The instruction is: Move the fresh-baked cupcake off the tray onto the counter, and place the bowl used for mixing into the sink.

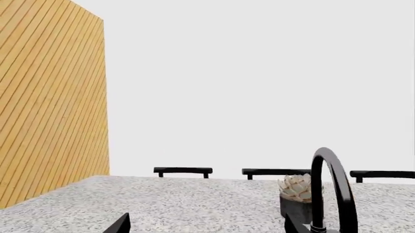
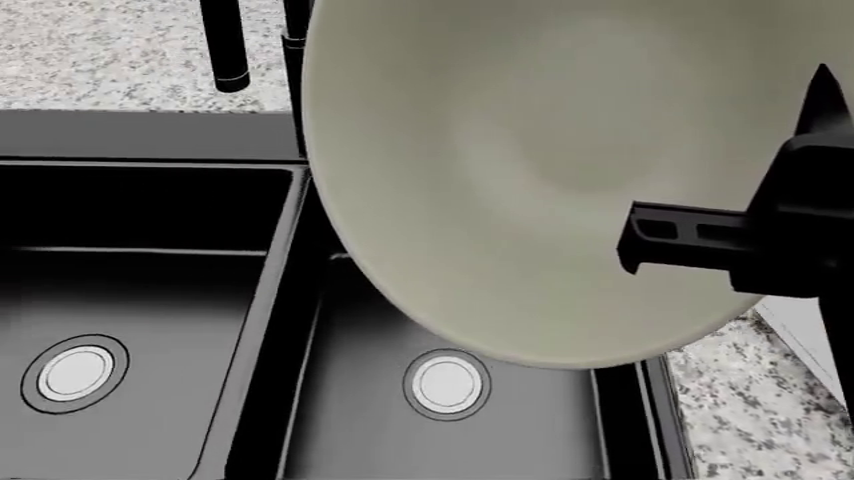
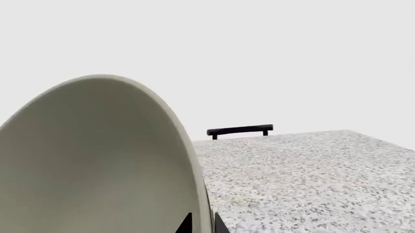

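The large cream bowl [image 2: 534, 170] hangs tilted over the right basin of the black sink [image 2: 147, 200], its inside facing the head camera. My right gripper [image 2: 654, 240] is shut on its rim at the right side. In the right wrist view the bowl [image 3: 97, 165] fills the near side, with its rim pinched between the two black fingertips of the right gripper [image 3: 202, 225]. My left gripper [image 1: 206, 227] is open over the speckled counter [image 1: 194, 199], with nothing between its fingers. The cupcake and the tray are out of view.
A tall black faucet [image 1: 331, 179] rises beside a succulent in a dark grey pot [image 1: 296, 194]. Black handles [image 1: 182, 171] line the counter's far edge, and a wooden slat wall [image 1: 45, 97] stands to one side. Round silver drains [image 2: 446, 384] sit in both basins.
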You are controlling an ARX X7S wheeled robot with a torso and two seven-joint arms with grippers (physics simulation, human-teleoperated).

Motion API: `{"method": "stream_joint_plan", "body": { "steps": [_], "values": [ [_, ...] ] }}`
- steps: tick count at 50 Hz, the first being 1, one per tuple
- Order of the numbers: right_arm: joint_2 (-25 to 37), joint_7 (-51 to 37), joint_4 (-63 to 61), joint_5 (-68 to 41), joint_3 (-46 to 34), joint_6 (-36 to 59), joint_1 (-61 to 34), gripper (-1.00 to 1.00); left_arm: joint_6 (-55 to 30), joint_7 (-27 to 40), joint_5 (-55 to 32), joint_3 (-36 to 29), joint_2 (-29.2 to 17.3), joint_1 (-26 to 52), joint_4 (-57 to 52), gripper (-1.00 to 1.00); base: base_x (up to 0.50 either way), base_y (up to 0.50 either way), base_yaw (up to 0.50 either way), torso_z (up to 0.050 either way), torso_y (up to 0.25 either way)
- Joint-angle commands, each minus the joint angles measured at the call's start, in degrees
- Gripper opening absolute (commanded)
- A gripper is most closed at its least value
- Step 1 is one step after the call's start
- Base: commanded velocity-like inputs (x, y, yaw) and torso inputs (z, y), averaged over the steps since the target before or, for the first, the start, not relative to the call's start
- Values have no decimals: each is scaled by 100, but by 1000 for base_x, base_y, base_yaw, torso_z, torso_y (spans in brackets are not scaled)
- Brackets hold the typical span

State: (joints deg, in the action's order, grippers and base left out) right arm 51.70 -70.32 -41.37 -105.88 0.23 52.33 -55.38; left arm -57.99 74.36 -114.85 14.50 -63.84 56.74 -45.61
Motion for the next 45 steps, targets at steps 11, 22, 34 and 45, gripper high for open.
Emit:
{"method": "stream_joint_plan", "body": {
  "steps": [11,22,34,45],
  "values": [
    [90,17,-53,112,178,-61,202,-100,280,417,-290,-654,-102,510,-74,100,0,494,0,0,0],
    [101,25,-56,118,169,-78,206,-100,309,397,-274,-661,-123,494,-82,100,0,500,0,0,0],
    [35,139,83,276,567,-321,841,-100,-69,-260,199,267,129,-379,-23,100,134,113,0,0,1],
    [100,61,87,232,740,-407,1124,-100,-12,-160,111,361,64,-482,-76,100,116,-45,0,0,1]
  ]
}}
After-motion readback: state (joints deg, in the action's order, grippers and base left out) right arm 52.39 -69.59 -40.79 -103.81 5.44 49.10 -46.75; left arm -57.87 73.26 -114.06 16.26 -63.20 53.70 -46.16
